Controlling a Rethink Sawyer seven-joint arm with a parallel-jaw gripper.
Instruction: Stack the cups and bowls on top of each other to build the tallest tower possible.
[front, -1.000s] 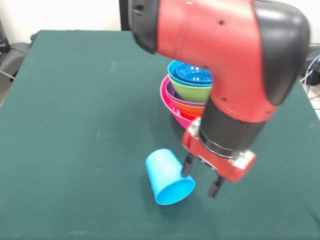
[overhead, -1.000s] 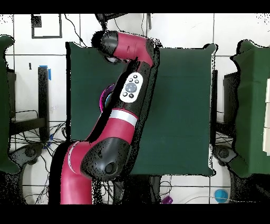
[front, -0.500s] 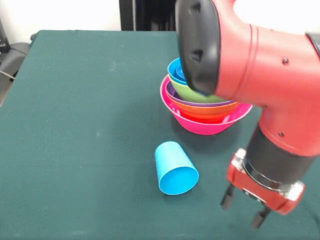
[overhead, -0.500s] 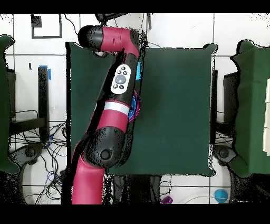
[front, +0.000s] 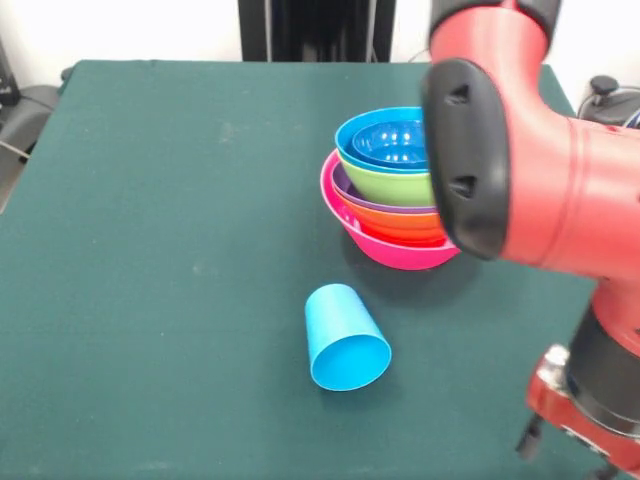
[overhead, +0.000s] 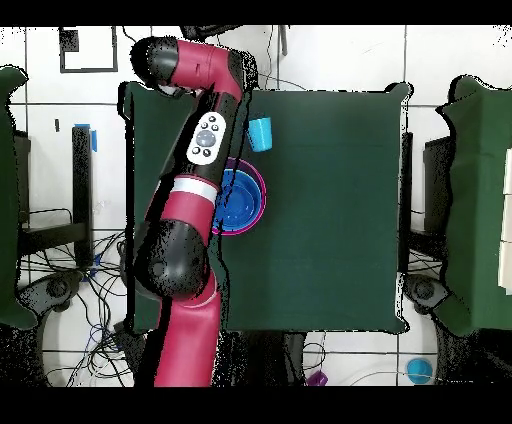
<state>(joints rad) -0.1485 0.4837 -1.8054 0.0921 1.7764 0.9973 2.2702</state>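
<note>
Sky blue cup (front: 345, 337) lies on its side on the green counter (front: 160, 220), open mouth toward the camera, nothing touching it. Just behind it stands the tower (front: 395, 190): pink bowl (front: 385, 245) at the base, then orange bowl (front: 385, 222), purple bowl (front: 375, 200), lime green bowl (front: 385, 183), sky blue bowl (front: 365, 140), with a small dark blue bowl (front: 392, 145) nested on top. Red arm (front: 540, 170) crosses in front of the tower's right side. Gripper (front: 560, 455) sits low at the front view's bottom right corner, well apart from the cup; both fingers show, spread apart. Overhead, the cup (overhead: 260, 132) lies beside the arm (overhead: 195, 200), near the counter's edge.
</note>
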